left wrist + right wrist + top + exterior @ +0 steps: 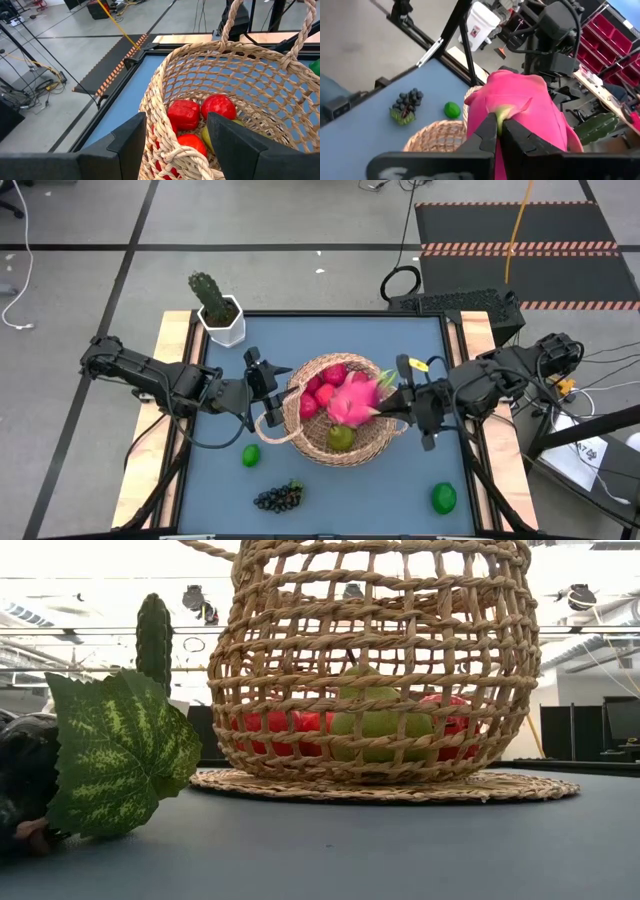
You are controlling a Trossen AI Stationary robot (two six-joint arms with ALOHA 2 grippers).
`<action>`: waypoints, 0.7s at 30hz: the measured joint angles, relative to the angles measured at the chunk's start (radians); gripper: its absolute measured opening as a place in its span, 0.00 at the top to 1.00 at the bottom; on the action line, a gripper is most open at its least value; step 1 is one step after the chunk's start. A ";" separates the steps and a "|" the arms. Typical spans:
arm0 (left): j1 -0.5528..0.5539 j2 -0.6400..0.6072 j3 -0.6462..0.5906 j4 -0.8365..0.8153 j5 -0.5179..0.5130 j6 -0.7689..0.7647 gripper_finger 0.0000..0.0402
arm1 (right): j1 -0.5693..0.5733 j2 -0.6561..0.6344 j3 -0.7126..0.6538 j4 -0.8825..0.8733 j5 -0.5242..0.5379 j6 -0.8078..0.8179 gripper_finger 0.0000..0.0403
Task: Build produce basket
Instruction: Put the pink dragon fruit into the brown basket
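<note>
The tan woven basket [340,442] stands on the blue table, holding red apples [322,390] and a green pear [341,438]. My left gripper [270,402] is at the basket's left rim, its fingers astride the woven wall. My right gripper [388,402] comes from the right and is shut on a pink dragon fruit [352,398], which is above the basket's opening. A lime [251,455], a dark grape bunch [280,497] and another green fruit [443,498] lie on the table nearer the front edge. My left gripper has the basket's left rim [172,150] by the looped handle, one finger [232,145] inside the basket and one [127,145] outside. The fingers come roughly level from the table's left. The basket stands on the table on its flat base [390,785]. My right gripper pinches a green-tipped scale [503,113] on the dragon fruit's near side between its two fingers [487,131]. The fingers come from the table's right. The fruit is beyond the fingertips, lifted clear over the basket's opening.
A cactus in a white pot [218,310] stands at the table's far left corner. The grape bunch with its big green leaf [120,755] is close to the low camera. There is bare blue table [360,495] along the near edge between the grapes and the green fruit.
</note>
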 joint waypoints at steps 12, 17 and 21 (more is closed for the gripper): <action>0.000 0.000 0.000 0.014 0.000 -0.001 0.47 | -0.001 0.000 0.000 0.014 0.068 0.208 0.99; 0.000 0.000 0.000 0.019 0.000 -0.001 0.47 | -0.020 0.000 0.000 0.037 0.136 0.354 0.99; 0.000 0.000 0.000 0.019 0.000 -0.001 0.47 | -0.038 0.000 0.000 0.047 0.131 0.447 0.99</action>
